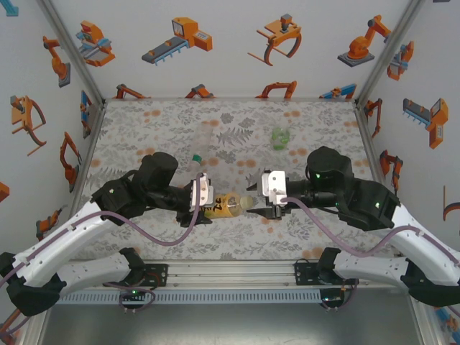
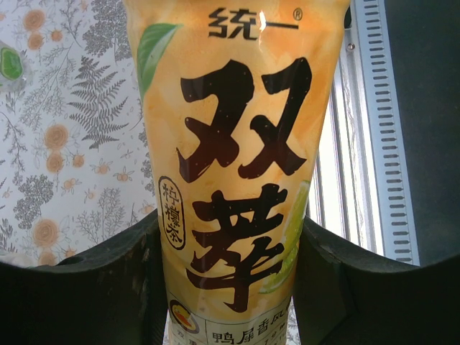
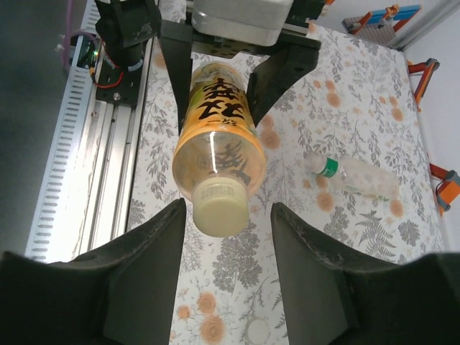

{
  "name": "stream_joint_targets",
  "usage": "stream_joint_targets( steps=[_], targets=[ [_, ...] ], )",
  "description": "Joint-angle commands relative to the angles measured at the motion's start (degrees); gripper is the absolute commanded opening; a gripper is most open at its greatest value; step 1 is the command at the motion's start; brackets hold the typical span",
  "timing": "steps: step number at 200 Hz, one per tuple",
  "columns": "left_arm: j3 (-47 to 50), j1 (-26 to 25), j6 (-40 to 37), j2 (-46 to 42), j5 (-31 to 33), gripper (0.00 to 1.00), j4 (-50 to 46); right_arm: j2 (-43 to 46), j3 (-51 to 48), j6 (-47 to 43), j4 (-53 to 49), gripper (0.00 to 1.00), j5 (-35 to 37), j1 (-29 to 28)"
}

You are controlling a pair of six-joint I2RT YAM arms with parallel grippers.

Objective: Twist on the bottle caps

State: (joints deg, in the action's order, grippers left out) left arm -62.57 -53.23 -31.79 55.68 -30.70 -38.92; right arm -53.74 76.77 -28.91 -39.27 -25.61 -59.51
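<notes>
With the left gripper [image 1: 203,205] clamped on the amber bottle [image 1: 224,207], held level between the arms, and the right gripper [image 1: 260,206] spread either side of its pale cap [image 3: 219,206], we judge cap-tightening in hand; next, we close on the cap and twist.

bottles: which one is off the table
The amber plastic bottle with the yellow label, clamped in the left gripper; the green-capped clear bottle and green-labelled clear bottle are on the table.
</notes>
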Motion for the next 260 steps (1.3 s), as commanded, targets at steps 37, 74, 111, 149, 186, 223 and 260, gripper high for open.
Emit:
stream_joint_targets(
  steps=[37, 74, 111, 149, 186, 223, 260],
  targets=[
    [-0.25, -0.47, -0.30, -0.65, -1.65, 0.00, 1.20, 0.82, -2.87, -2.17, 3.74, 0.37, -3.46, -0.30],
    [0.00, -0.48, -0.08, -0.97, -1.56, 0.00, 1.15, 0.92, -3.51, -1.07, 4.19, 0.26, -4.16, -0.24],
    [0.40, -0.47, -0.02, -1.39, -1.06, 0.00, 1.19, 0.88, -4.15, 10.74, 6.69, 0.06, -1.72, -0.32],
    [0.76, -0.47, -0.01, -1.50, -0.57, 0.00, 1.12, 1.91, -7.50, 40.49, 12.32, 0.00, 8.56, -0.34],
    [0.70, -0.47, -0.05, -1.27, -0.33, 0.00, 1.21, 1.29, -6.67, 70.04, 7.16, 0.00, 19.09, -0.35],
    [0.51, -0.47, -0.19, -0.67, -0.28, 0.00, 1.48, -0.61, -5.72, 97.22, 1.84, 0.00, 21.06, -0.35],
    [0.18, -0.47, -0.32, 0.08, -0.45, 0.00, 1.68, 0.05, -6.48, 114.43, -1.03, 0.00, 24.96, -0.43]
  ],
)
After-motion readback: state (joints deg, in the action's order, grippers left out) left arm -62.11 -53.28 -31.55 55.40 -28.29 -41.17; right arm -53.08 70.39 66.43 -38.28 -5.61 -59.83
